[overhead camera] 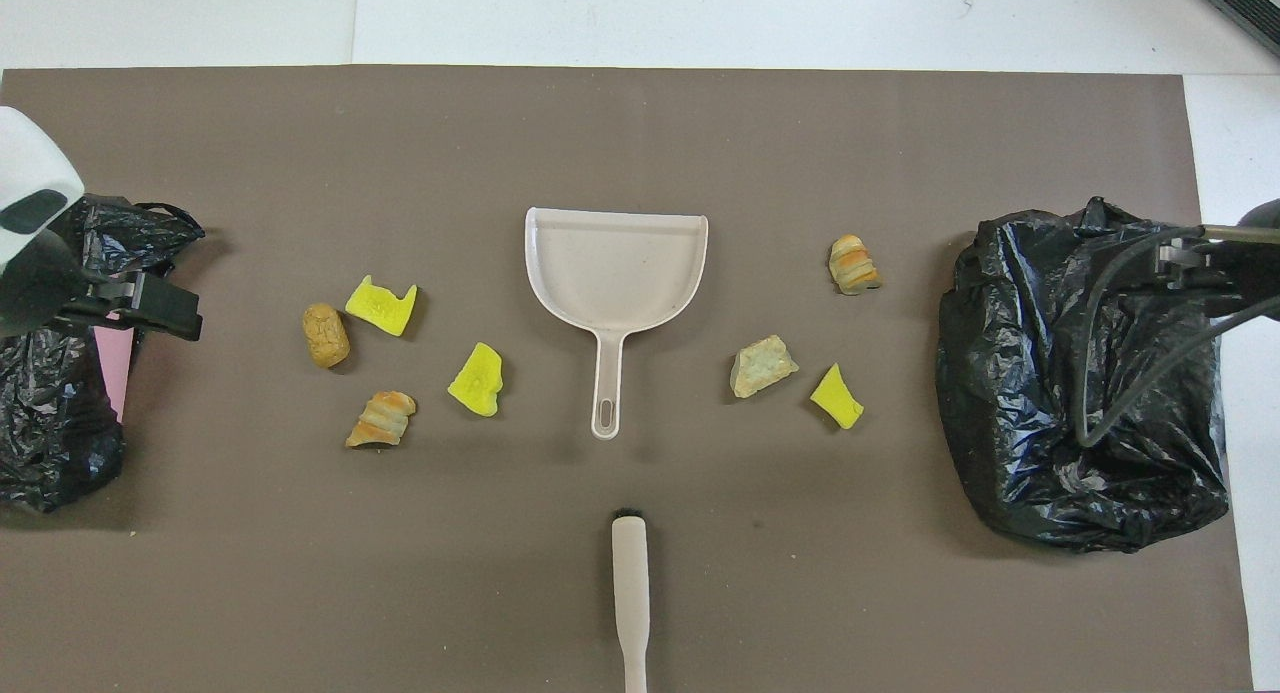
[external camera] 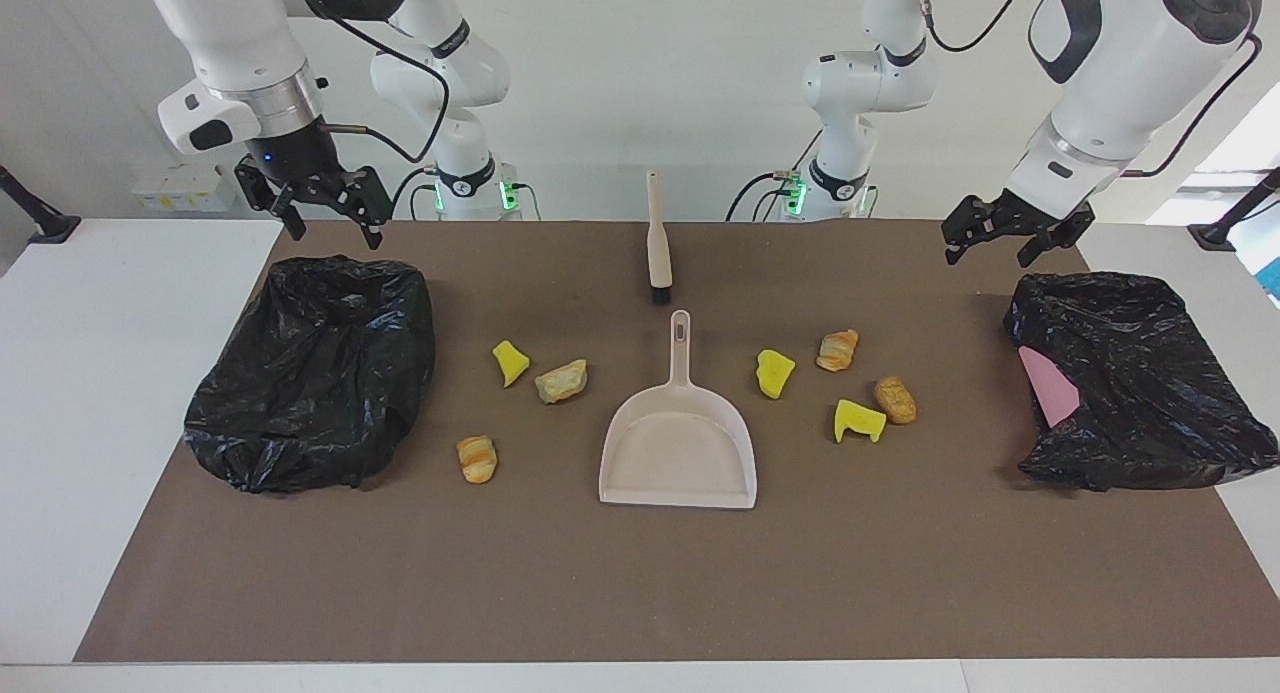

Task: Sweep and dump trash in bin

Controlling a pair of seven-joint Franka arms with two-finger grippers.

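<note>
The trash (external camera: 776, 373) lies scattered either side of the dustpan (external camera: 679, 453) and brush (external camera: 657, 241), ready for sweeping, while the left gripper (external camera: 1010, 235) and right gripper (external camera: 312, 201) hang spread and empty over the bin bags (external camera: 315, 373).

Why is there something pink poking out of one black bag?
That flat pink sheet sticks out of the black bag at the left arm's end, half in, half out. It is the only odd thing; the dustpan and brush lie tidy.
</note>
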